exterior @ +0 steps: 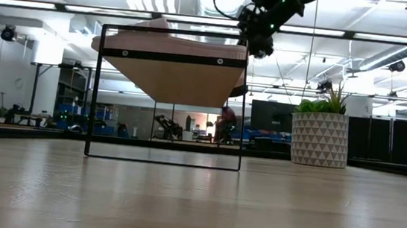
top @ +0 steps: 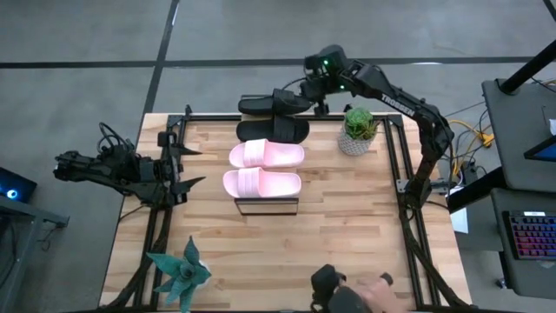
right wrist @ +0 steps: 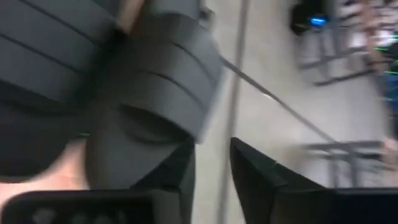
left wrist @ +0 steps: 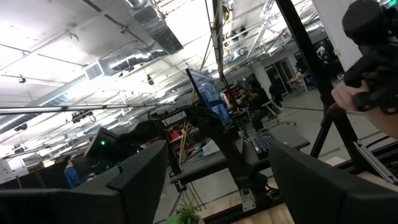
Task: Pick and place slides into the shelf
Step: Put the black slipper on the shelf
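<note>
Slides, apparently four, lie on shelf.

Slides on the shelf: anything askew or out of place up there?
One black slide at the far end juts past the table's back edge, by the right gripper. The other black slide and both pink slides lie in a row.

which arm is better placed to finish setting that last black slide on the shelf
Right. Its end effector is at the far black slide, at the shelf's far end. The left end effector waits at the table's left edge, away from the slides.
</note>
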### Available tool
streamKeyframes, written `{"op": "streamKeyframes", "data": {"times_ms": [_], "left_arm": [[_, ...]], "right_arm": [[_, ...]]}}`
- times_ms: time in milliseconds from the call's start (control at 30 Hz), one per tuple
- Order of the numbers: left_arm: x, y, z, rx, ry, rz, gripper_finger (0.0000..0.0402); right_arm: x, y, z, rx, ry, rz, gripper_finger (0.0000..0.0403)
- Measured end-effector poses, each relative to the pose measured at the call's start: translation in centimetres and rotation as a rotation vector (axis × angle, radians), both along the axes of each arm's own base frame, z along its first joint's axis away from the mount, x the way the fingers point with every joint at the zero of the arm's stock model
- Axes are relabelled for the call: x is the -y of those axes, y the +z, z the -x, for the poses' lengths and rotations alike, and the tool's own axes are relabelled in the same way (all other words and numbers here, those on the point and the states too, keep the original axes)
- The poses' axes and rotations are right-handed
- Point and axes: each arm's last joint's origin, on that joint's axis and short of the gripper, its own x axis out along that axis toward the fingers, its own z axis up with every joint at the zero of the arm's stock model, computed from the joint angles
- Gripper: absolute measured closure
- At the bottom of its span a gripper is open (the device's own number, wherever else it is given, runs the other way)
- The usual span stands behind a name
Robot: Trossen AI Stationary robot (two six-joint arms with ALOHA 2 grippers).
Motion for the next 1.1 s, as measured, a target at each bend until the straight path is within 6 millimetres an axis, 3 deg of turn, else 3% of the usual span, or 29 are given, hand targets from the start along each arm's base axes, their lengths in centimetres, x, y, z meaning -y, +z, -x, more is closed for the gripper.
{"op": "streamKeyframes", "data": {"times_ms": [167,400,500,700,900,1100], "left_arm": [[0.0,-0.1,-0.1,-0.007,0.000,-0.001,0.0136],[0.0,-0.1,-0.1,-0.009,0.000,-0.002,0.0136],[0.0,-0.1,-0.1,-0.015,0.000,-0.003,0.0136],[0.0,-0.3,-0.2,-0.035,0.000,-0.006,0.0136],[0.0,-0.3,-0.2,-0.033,0.002,-0.006,0.0136],[0.0,-0.3,-0.2,-0.033,0.007,-0.004,0.0136]], "right_arm": [[-0.8,-0.2,0.3,-0.016,0.054,-0.137,0.0387],[-0.9,-1.4,0.2,-0.010,0.020,-0.230,0.0393],[-1.6,-1.6,-0.1,-0.008,0.092,-0.251,0.0394],[-4.5,-2.7,-1.0,-0.066,0.363,-0.141,0.0394],[-6.4,-2.7,-0.7,0.020,0.366,0.009,0.0394],[-9.2,-4.0,1.4,0.186,0.416,0.175,0.0394]]}}
